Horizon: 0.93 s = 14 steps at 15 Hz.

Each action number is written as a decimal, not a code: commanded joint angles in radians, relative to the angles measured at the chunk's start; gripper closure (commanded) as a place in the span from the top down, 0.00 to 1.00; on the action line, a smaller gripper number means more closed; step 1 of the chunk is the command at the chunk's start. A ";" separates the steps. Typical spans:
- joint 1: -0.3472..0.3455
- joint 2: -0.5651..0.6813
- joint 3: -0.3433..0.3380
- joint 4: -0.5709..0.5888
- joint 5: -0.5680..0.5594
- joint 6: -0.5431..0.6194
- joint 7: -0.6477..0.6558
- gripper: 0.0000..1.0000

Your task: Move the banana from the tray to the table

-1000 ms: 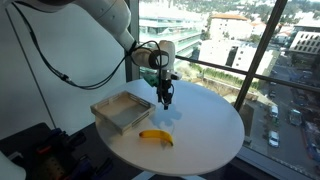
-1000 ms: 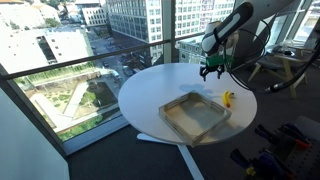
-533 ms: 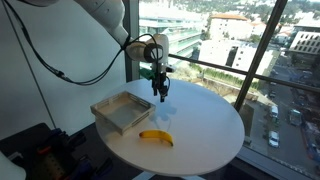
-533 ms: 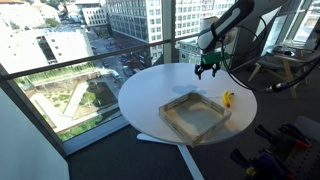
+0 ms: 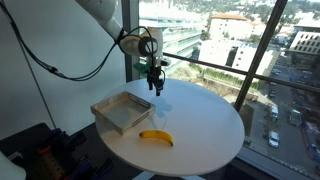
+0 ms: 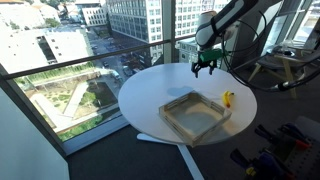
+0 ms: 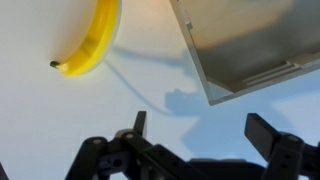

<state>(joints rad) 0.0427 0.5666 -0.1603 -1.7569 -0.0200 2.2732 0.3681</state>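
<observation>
The banana (image 5: 155,137) lies on the table (image 5: 205,115) beside the tray (image 5: 122,109)

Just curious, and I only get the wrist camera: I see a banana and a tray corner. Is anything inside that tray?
Observer: No. In an exterior view the whole tray shows, and it is empty.
Operator: Is the claw touching anything?
Observer: No. The gripper hangs in the air above the table, holding nothing.
Operator: Could the banana roll off?
Observer: Probably not. The banana lies flat, apart from the tray and well in from the table's round edge.
</observation>
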 commanded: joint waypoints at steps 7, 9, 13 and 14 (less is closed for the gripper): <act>0.036 -0.170 0.018 -0.149 -0.065 -0.004 0.014 1.00; 0.039 -0.203 0.020 -0.185 -0.072 -0.001 0.018 1.00; 0.038 -0.276 0.026 -0.259 -0.092 0.004 0.021 1.00; 0.037 -0.297 0.029 -0.280 -0.096 0.007 0.021 1.00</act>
<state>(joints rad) 0.0823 0.3584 -0.1415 -1.9519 -0.0847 2.2734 0.3699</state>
